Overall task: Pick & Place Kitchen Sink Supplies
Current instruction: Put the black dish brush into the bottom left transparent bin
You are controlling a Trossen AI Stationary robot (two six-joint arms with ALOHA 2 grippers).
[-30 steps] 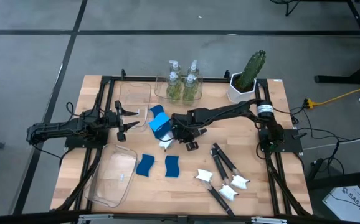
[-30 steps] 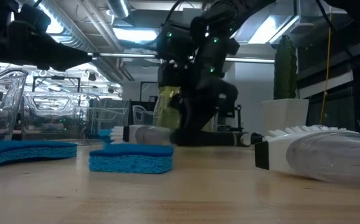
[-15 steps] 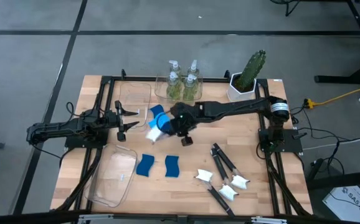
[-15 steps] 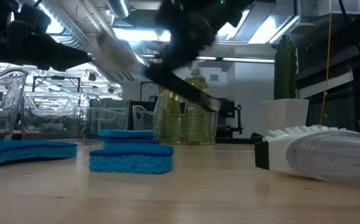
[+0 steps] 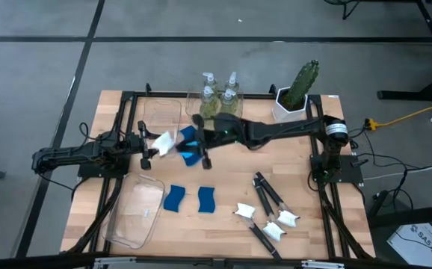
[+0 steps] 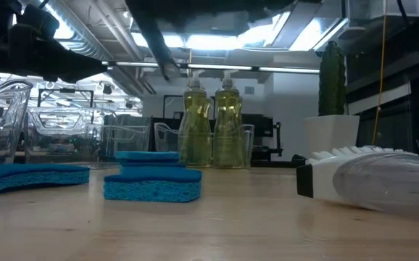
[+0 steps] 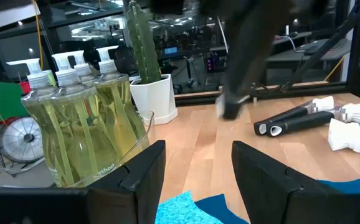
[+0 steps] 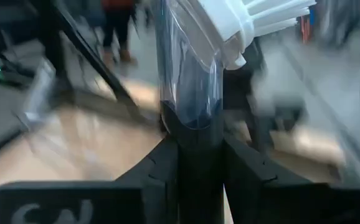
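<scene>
Now the right hand (image 5: 198, 142) reaches across the table toward its left edge, clamped on a brush (image 5: 177, 142) by the black handle, white head (image 8: 242, 22) out front, held in the air above the blue sponges (image 5: 190, 146). Facing it near the left edge, the left hand (image 5: 147, 142) waits with fingers (image 7: 264, 180) apart, holding nothing. Soap bottles (image 5: 220, 101) stand in a bin at the far edge; more brushes (image 5: 268, 209) lie near the front right corner.
</scene>
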